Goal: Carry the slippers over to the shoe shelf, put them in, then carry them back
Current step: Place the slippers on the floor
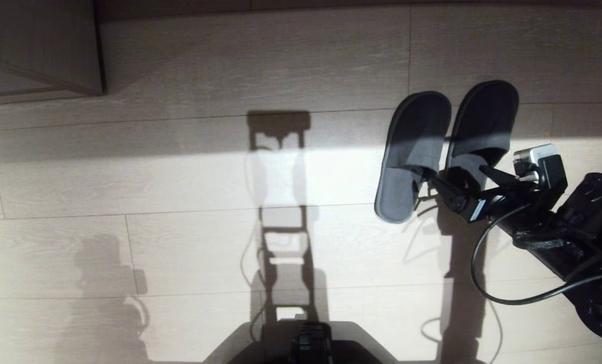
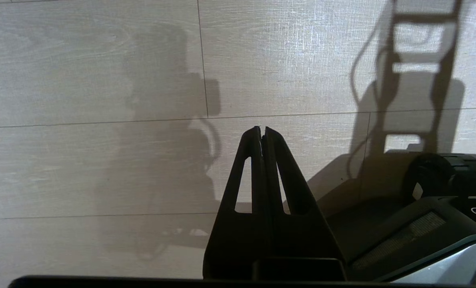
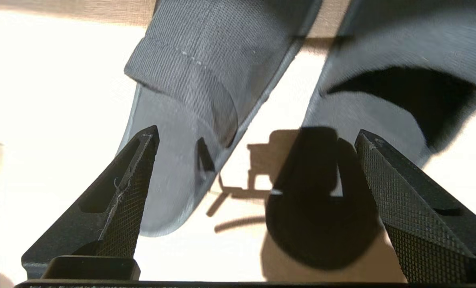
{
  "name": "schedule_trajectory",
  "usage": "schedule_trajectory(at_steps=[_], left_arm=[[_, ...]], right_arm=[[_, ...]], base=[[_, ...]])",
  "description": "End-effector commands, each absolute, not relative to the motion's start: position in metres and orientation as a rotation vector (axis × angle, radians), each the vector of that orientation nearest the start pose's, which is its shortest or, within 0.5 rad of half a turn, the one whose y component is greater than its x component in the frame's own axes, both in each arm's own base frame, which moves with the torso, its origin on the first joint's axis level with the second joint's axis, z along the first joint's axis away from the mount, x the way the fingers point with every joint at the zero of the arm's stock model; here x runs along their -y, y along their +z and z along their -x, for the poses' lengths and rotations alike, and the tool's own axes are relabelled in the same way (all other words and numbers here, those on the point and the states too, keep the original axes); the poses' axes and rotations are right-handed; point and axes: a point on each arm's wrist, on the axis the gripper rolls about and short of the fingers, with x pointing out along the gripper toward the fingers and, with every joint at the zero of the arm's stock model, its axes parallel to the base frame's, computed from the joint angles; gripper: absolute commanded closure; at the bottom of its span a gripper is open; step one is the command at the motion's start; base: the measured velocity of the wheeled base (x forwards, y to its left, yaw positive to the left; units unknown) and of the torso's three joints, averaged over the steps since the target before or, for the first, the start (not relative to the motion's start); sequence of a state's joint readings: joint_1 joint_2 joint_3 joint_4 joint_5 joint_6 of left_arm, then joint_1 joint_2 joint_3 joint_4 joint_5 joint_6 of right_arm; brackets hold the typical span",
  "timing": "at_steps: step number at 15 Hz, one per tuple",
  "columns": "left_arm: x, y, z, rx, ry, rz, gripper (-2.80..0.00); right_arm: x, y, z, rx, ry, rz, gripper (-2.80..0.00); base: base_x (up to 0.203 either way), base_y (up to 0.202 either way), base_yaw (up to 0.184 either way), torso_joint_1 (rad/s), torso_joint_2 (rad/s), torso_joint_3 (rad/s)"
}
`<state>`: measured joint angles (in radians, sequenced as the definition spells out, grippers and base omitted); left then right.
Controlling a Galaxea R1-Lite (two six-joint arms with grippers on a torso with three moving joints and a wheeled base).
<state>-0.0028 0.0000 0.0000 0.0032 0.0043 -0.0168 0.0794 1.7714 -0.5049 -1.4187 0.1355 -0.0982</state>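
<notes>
The slippers [image 1: 447, 146] lie side by side on the floor [image 1: 179, 177], at the right of the scene, toes pointing far away. The right gripper [image 1: 455, 184] hangs just over their near heels, spread wide, holding nothing. To do this step well, it should probably come down with one finger outside each inner edge, then squeeze both slippers together. The left gripper [image 2: 262, 132] is pressed shut over bare floor, empty.
</notes>
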Motion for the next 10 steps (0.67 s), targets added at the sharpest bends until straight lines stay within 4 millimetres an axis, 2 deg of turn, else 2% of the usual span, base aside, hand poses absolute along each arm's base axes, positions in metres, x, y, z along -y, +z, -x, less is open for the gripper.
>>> schedule_trajectory(at_steps=[1, 2, 5, 8, 10], left_arm=[[0.0, 0.075, 0.023, -0.003, 0.002, 0.017, 0.0], [0.0, 0.075, 0.023, -0.005, 0.002, 0.017, 0.0], [0.0, 0.075, 0.023, -0.003, 0.002, 0.017, 0.0], [0.0, 0.075, 0.023, -0.003, 0.002, 0.017, 0.0], [0.0, 0.075, 0.023, -0.005, 0.002, 0.017, 0.0]], right_arm=[[-0.025, 0.169, -0.273, 0.178, 0.212, 0.099, -2.8], [-0.025, 0.17, -0.27, 0.184, 0.218, 0.095, 0.0], [-0.029, 0.173, -0.249, 0.163, 0.286, 0.106, 0.0], [-0.056, 0.154, -0.232, 0.069, 0.403, 0.173, 0.0], [-0.064, 0.14, -0.237, 0.02, 0.415, 0.203, 0.0]], base=[[0.0, 0.0, 0.0, 0.0, 0.0, 0.0], [0.0, 0.0, 0.0, 0.0, 0.0, 0.0], [0.0, 0.0, 0.0, 0.0, 0.0, 0.0], [0.0, 0.0, 0.0, 0.0, 0.0, 0.0], [0.0, 0.0, 0.0, 0.0, 0.0, 0.0]])
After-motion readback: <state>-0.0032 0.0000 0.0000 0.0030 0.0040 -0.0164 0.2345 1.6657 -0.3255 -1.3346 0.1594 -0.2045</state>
